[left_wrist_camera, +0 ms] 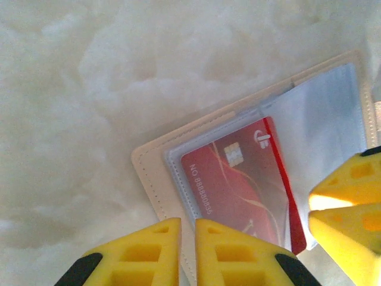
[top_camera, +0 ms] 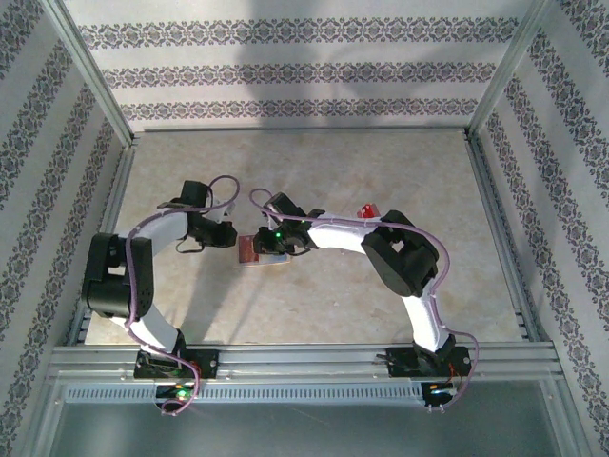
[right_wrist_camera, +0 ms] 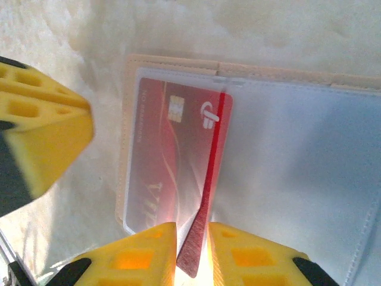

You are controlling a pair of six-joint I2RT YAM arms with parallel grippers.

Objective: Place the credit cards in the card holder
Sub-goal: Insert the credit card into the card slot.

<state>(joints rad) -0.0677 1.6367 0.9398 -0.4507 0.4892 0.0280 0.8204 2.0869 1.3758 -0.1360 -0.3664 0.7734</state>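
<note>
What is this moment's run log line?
right gripper: part open, empty over credit card | left gripper: opening, at card holder edge | red card in pocket

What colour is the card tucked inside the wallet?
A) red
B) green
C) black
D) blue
A: the card tucked in the open wallet is red, with a gold chip on it.

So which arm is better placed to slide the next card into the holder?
Right. The right gripper is empty over the red card in the pocket of the card holder; the left gripper sits at its edge.
</note>
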